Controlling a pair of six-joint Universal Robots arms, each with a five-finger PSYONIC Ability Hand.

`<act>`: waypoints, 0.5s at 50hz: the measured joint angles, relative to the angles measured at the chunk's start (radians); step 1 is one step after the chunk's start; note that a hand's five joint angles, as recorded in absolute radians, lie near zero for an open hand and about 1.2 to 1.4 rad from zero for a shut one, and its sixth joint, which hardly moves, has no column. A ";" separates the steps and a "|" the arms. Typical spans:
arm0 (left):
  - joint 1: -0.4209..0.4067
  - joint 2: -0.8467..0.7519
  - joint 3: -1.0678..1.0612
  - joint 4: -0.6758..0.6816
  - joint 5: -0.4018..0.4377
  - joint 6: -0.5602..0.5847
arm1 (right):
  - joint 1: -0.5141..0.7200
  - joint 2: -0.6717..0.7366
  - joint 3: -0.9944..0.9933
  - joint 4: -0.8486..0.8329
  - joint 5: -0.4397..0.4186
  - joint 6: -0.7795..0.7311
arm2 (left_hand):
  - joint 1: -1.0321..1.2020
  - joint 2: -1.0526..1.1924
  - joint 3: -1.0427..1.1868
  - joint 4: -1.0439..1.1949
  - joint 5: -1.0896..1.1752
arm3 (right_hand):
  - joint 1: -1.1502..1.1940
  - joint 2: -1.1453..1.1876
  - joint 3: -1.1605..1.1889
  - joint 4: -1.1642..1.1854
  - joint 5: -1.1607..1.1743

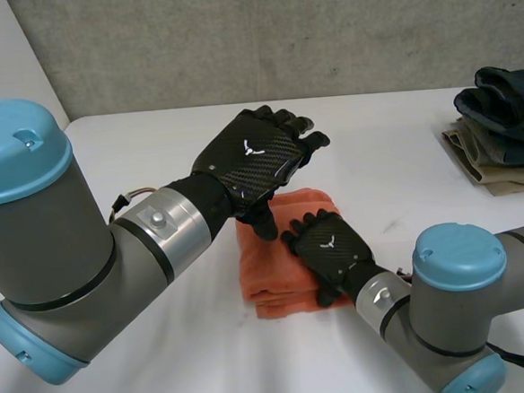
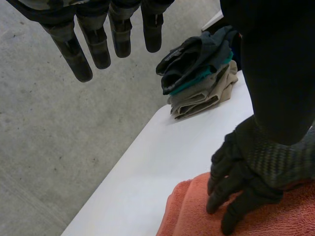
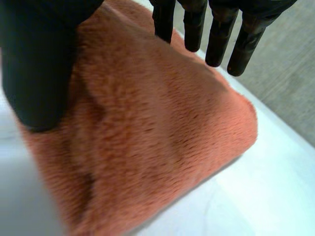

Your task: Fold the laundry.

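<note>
Obs.: the orange towel (image 1: 272,272) lies near the middle of the white table (image 1: 394,151). It is folded into a thick, compact rectangle, with stacked layers showing along its near edge.

Your right hand (image 1: 333,245) rests on top of the towel's right part. Its fingers are straight and slightly spread, the thumb is out to the side, and it pinches nothing. Your left hand (image 1: 259,156) hangs in the air over the towel's far edge, fingers straight and side by side, empty. A stack of folded clothes (image 1: 501,135) sits well apart at the table's right side.

Judgement: the folding looks nearly complete, and the step in hand is pressing the bundle flat.

How to do it well:
- Press with the flat of the right hand. Do not curl the fingers into the pile, since plush snags and lifts the top layer.
- Bring the left hand down flat on the uncovered left part, so both halves are loaded evenly.
- Smooth from the middle outward toward the edges, with light pressure. A sideways drag will likely shear the layers out of line.
- Release by lifting straight up, one hand at a time.
- Check that the near edge's layers sit flush.
</note>
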 measured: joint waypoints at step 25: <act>0.001 -0.001 -0.001 -0.003 -0.001 -0.002 | -0.004 0.091 -0.121 0.067 0.000 -0.008 | 0.000 0.000 0.000 0.000 0.000 | 0.114 0.181 0.186 0.183 0.031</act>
